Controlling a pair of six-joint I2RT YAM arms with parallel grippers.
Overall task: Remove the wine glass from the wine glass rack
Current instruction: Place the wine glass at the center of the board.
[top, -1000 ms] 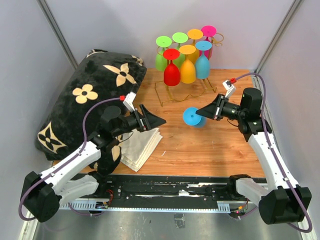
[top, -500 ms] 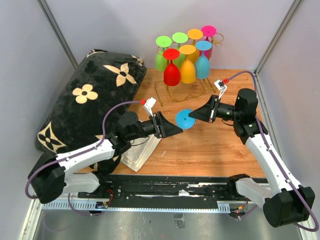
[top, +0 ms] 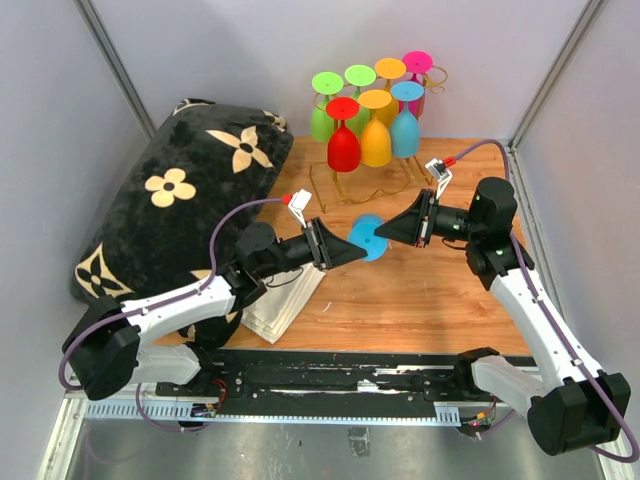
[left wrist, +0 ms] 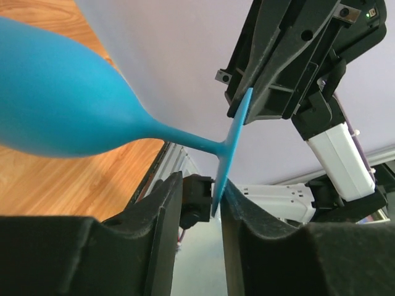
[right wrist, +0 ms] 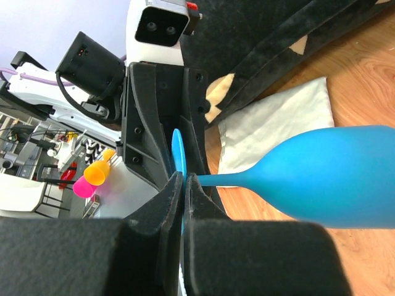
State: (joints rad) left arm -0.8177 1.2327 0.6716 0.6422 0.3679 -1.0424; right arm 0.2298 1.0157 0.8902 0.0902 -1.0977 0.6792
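My right gripper clamps the foot of the blue wine glass in mid-air, nearer than the wine glass rack, while my left gripper straddles that foot, jaws slightly apart.

1. You are looking into a robotics lab test cell. Plain pale grey wall panels, joined by bare metal corner struts, box in the workspace.
2. Your two white-and-black robot arms are bolted to a black mounting rail at the near edge of a light wooden tabletop.
3. Among the homely things are a black plush cushion with cream flowers and a thin gold wire rack hung with bright plastic stemmed glasses.
4. Your right wrist view shows a blurred clutter of cables and gear outside the cell.
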